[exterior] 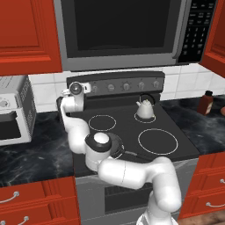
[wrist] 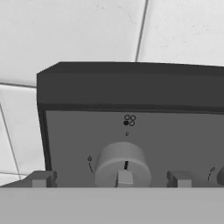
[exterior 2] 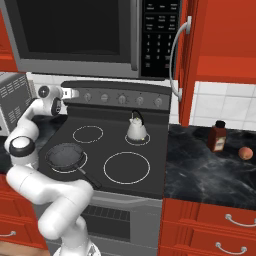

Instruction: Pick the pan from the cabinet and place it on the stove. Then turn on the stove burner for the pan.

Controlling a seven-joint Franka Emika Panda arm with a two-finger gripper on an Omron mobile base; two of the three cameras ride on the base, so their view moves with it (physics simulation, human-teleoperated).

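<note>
No readable words or brand names anywhere. On the stove's control panel [wrist: 131, 144], just above the knob [wrist: 122, 166], a small sign of four circles [wrist: 129, 120], the lower left one filled black. Left of the knob, a tiny unclear mark with a curved line. On the microwave [exterior 2: 75, 35], a keypad [exterior 2: 157, 35] with white marks, too small to read.

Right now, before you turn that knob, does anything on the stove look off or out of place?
Nothing stands out. The pan sits flat on the front left ring of the stove, handle pointing toward the front edge. The kettle stands upright on a back ring. The open gripper faces the leftmost knob, fingertips either side.
</note>
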